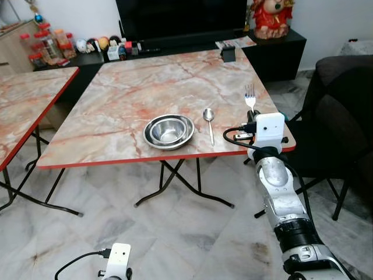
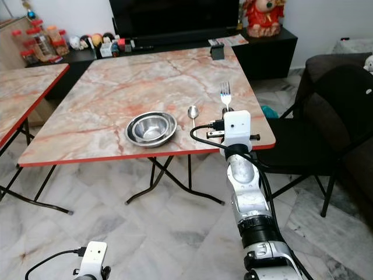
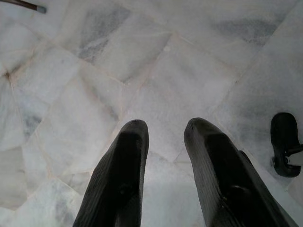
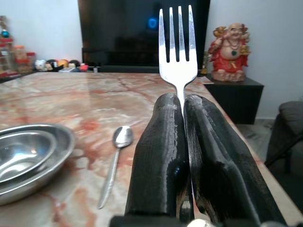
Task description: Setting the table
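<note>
You've got the fork (image 4: 178, 45) pinched between the two black fingers of the right gripper (image 4: 183, 101), its four silver tines sticking straight out past the fingertips and its handle hidden between the pads. Off to that claw's left, on the marble tabletop (image 1: 145, 87), you see the spoon (image 1: 208, 122) lying flat, bowl pointing away from the claw and handle toward the near edge. Further left of the claw, just beside the spoon but not touching it, sit the steel bowls (image 1: 169, 131), a smaller one nested in a larger one, upright near the table's front edge.
</note>
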Controlling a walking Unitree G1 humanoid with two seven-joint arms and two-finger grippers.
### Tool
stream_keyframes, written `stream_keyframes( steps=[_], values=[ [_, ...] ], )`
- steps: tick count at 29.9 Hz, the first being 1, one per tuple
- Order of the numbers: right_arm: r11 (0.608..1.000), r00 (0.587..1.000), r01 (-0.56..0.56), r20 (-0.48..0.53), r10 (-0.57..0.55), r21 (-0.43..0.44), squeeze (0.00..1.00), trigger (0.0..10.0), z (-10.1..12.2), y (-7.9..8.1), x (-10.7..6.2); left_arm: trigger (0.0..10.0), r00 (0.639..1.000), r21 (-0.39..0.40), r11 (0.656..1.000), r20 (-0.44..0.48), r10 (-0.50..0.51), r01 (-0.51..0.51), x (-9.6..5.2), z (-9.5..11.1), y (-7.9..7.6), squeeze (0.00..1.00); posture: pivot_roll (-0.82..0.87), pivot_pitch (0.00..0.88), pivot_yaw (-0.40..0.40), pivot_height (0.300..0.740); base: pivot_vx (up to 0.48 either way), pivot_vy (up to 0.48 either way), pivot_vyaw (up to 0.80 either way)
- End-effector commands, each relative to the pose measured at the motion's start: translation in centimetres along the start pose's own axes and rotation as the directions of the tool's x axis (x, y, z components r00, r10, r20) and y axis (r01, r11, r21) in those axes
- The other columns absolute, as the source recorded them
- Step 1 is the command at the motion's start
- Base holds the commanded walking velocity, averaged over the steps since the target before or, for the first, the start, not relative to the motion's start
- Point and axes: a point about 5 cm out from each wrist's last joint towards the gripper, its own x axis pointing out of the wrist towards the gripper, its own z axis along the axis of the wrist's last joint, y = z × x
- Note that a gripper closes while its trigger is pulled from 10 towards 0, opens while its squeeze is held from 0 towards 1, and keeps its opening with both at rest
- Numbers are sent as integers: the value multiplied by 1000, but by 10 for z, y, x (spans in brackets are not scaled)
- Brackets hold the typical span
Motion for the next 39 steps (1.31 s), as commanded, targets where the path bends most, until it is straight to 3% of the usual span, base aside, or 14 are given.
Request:
stream_keyframes(
  steps=[1,39],
  values=[
    [1000,1000,-9,18,9,11,0,10000,6,4,1,10000,1000,10,1000,3,23,-23,0,1,8,0,-222,0,104,740,0,0,0],
    [999,999,26,-21,-25,27,0,10000,2,4,0,10000,1000,20,999,-8,28,-28,0,-1,12,0,-212,0,114,740,257,0,0]
  ],
)
